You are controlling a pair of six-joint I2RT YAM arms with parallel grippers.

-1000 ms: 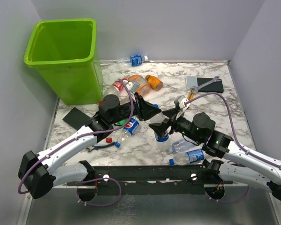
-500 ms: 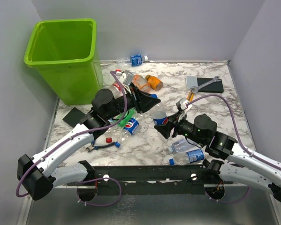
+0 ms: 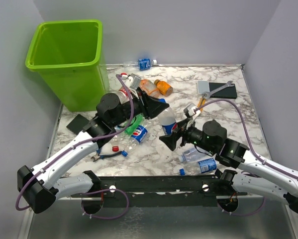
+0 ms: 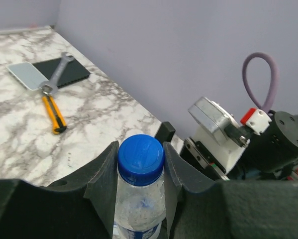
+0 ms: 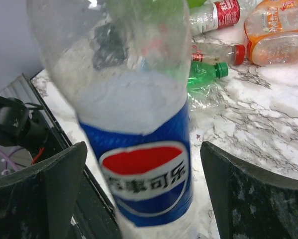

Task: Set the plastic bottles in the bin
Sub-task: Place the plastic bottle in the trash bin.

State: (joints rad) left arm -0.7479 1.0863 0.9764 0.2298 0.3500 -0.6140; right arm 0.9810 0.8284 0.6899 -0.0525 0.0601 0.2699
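Jaws of the left gripper are narrowed on the neck of a clear bottle, pinching it just below its blue cap. Jaws of the right gripper stand wide, one on each side of the bottle's blue label, with a visible gap on both sides and no contact. The bottle hangs base-down between the two grippers, near the middle of the tabletop.

The bin stands at the far left corner, well apart from the held bottle. What lies inside it cannot be told.

Other bottles lie on the marble:
- two orange ones behind the left gripper
- a green one beside a red-capped one
- one with a blue label at the far edge
- two near the right arm

A black pad, a wrench and an orange knife lie at the far right.
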